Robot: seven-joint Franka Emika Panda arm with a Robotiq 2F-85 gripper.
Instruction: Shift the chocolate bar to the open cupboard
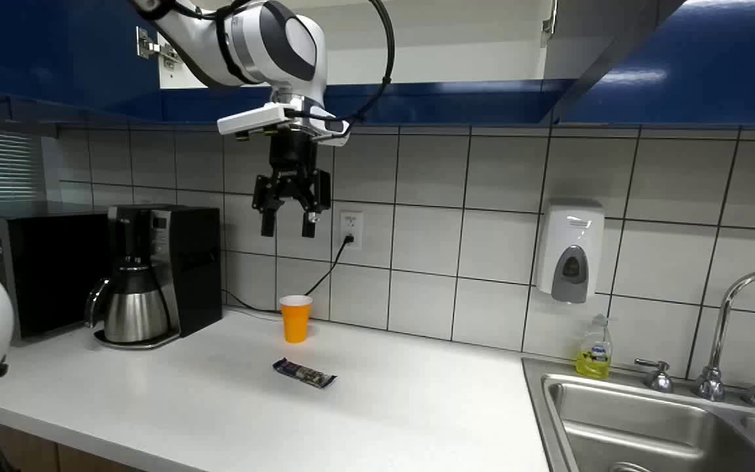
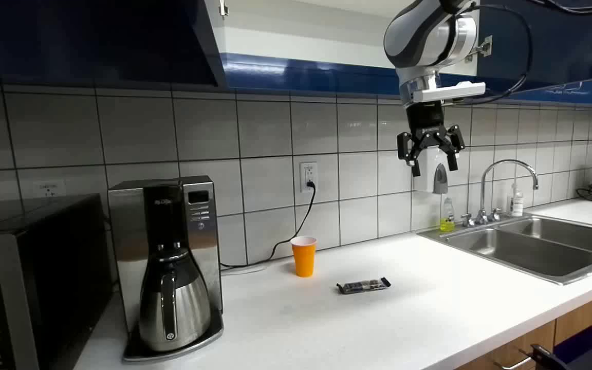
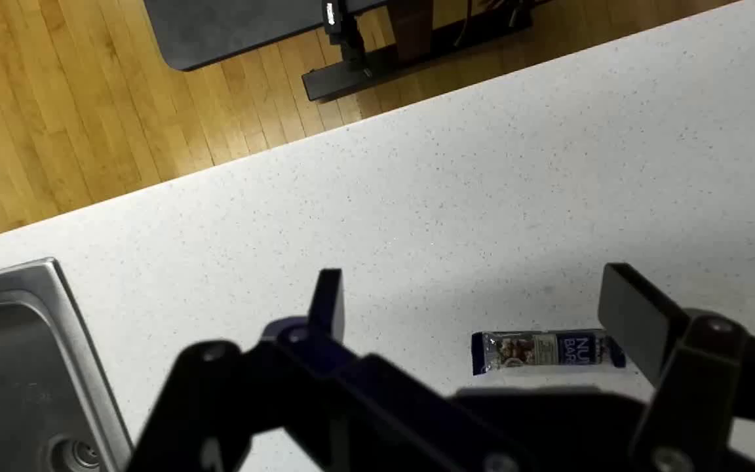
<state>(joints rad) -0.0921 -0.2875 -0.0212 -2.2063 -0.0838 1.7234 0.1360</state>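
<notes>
The chocolate bar (image 1: 304,373) is a small flat wrapped bar with dark ends. It lies on the white counter, also in an exterior view (image 2: 364,285). In the wrist view the bar (image 3: 541,349) shows between the fingers, well below them, with one end partly behind the right-hand finger. My gripper (image 1: 288,226) is open and empty, pointing down high above the counter; it also shows in an exterior view (image 2: 434,166) and in the wrist view (image 3: 472,295). The open cupboard (image 1: 456,62) with pale interior is on the wall above, also in an exterior view (image 2: 301,38), partly hidden by the arm.
An orange cup (image 1: 295,321) stands near the bar, by the tiled wall. A coffee maker (image 2: 172,267) and a black microwave (image 2: 65,277) stand at one end. A sink (image 1: 538,393), a dish soap bottle (image 1: 594,351) and a wall dispenser (image 1: 571,252) are at the other.
</notes>
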